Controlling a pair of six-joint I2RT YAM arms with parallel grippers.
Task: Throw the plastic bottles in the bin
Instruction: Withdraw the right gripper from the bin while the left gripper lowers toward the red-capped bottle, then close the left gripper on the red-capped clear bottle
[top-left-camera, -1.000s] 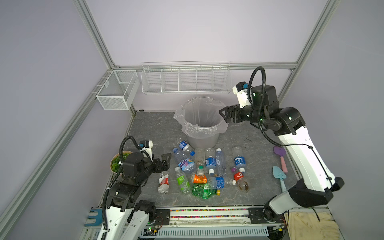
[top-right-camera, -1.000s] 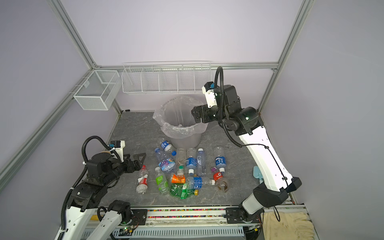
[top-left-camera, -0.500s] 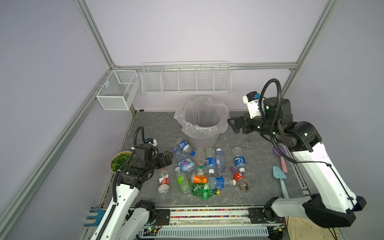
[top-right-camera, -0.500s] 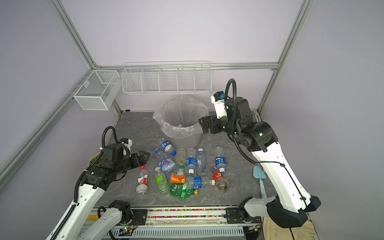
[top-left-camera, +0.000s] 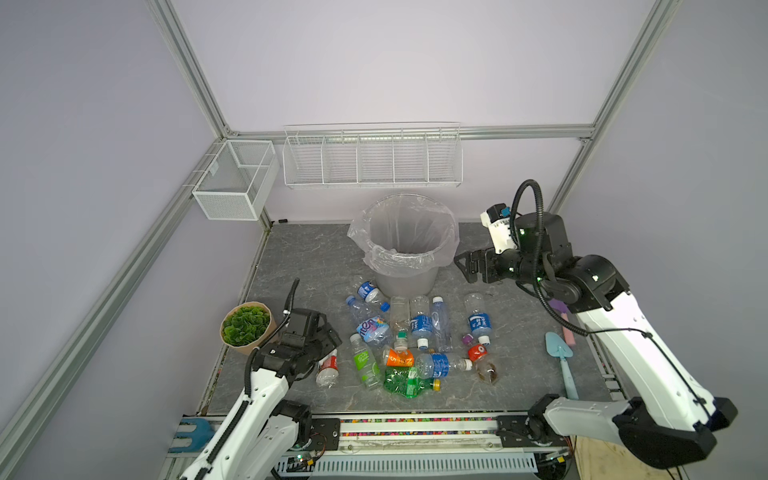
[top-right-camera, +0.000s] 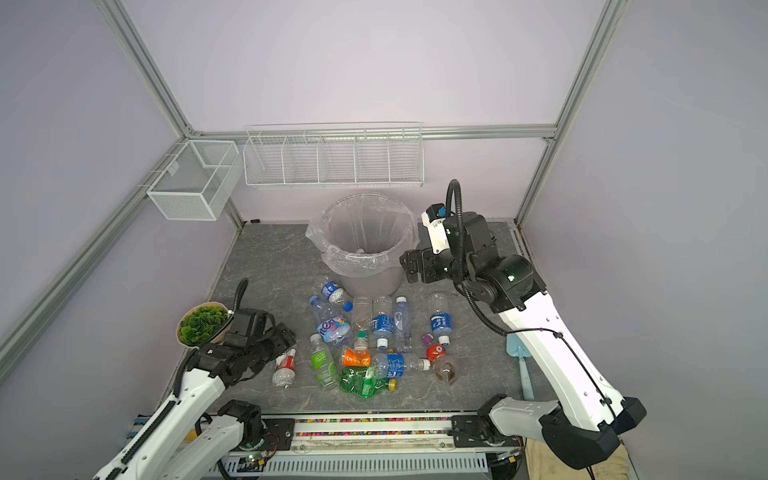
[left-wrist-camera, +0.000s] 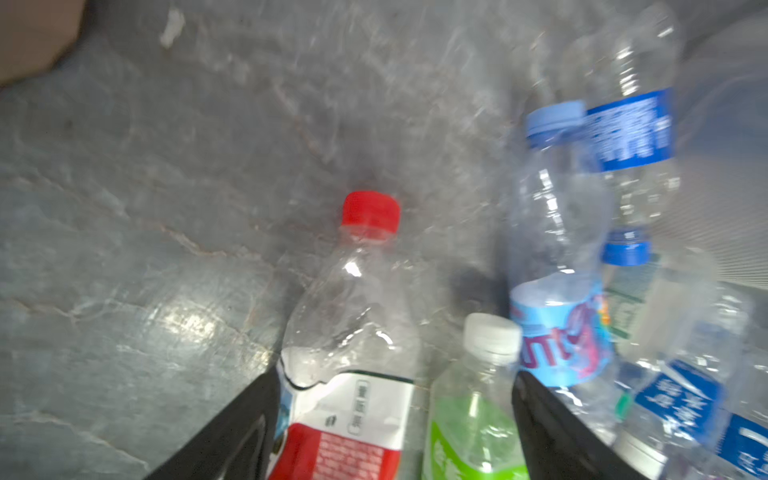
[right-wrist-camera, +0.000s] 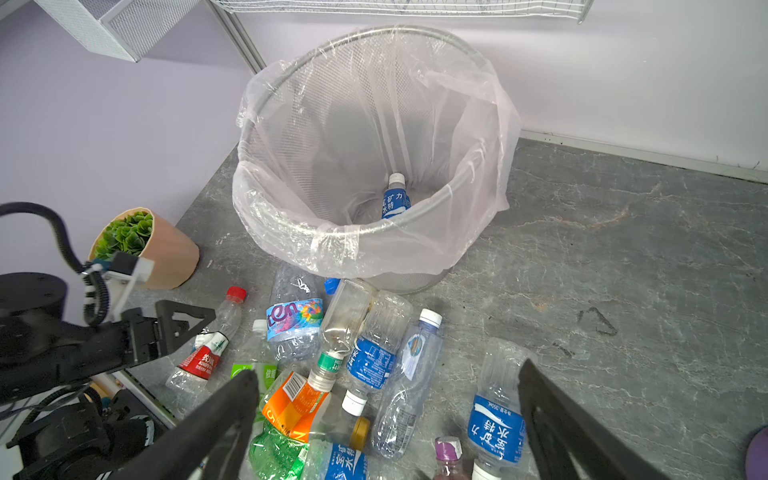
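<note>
The left claw (left-wrist-camera: 395, 374) is hanging low over the grey, marble-veined tabletop (top-left-camera: 299, 257). Its black fingers are spread and released. They are straddling a red-labelled bottle (left-wrist-camera: 349, 332) and a white-capped green-labelled bottle (left-wrist-camera: 471, 415) lying just beside it. I cannot tell whether either finger is touching them.

Beyond that claw's right finger, the rest of the plastic bottles (top-left-camera: 415, 332) are lying in a loose heap. They are clear, ribbed and partly crushed, with blue, orange and multicoloured labels, and a crumpled green bottle (top-left-camera: 405, 384) is lying at the near edge. Behind the claw's wrist, a potted plant (top-left-camera: 245, 326) is standing in a tan pot.

The right claw (top-left-camera: 467, 268) is hovering raised, its jaws wide and gripping nothing. The heap is lying below and ahead of it, and a pale blue trowel (top-left-camera: 559, 347) is lying behind its arm. Just beside its fingertips, the bin (top-left-camera: 403, 284) is standing. It is a round grey mesh bucket with a glossy, wrinkled clear bag folded over its rim.

Only the right wrist view is showing clearly a blue-labelled bottle (right-wrist-camera: 395, 199) lying inside the bin. Only the left wrist view, which is blurred, is showing the red cap up close.

Farther off, a white wire rack (top-left-camera: 372, 156) and a mesh basket (top-left-camera: 232, 183) are hanging on plain lilac walls (top-left-camera: 415, 62). An aluminium frame (top-left-camera: 192, 68) is bordering the walls.
</note>
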